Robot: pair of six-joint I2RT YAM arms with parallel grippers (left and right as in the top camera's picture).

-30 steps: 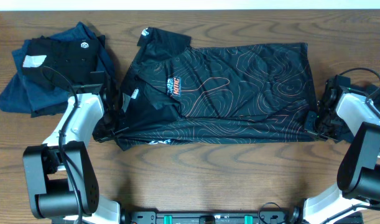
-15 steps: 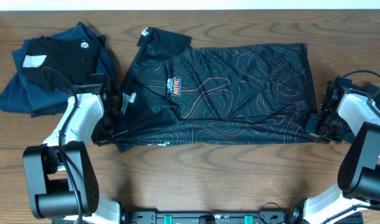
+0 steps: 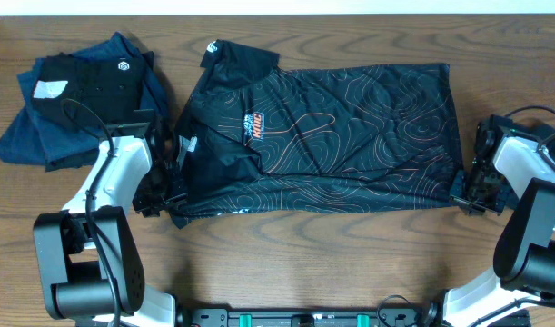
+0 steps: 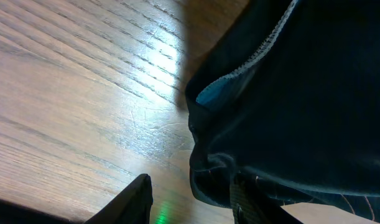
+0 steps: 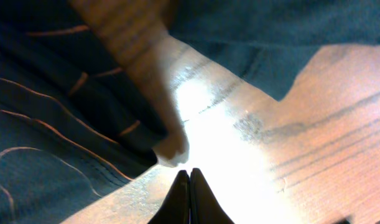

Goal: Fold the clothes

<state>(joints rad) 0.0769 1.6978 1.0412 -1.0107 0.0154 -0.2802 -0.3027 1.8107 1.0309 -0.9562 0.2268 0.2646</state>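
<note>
The left hand (image 3: 171, 191) sits low on the surface (image 3: 332, 263) with its jaws moderately parted. A slack fold of the black T-shirt (image 3: 332, 136) lies loose between them, pressed against the inner finger rather than pinched. From this hand the shirt stretches sideways toward the right hand (image 5: 190, 186), so its long axis runs from hand to hand: collar and sleeve end at the left hand, hem end at the right. The right hand's fingers are pressed together with nothing visible between them. The hem corner lies just ahead of their tips and slightly inward.

Each hand is at its own near corner, so neither is better placed. The next fold probably needs both to leave that near edge and move forward toward the far one. Forward and outward of the left hand a pile of dark garments (image 3: 77, 104) lies just beside the shirt's shoulder and could crowd that side.
</note>
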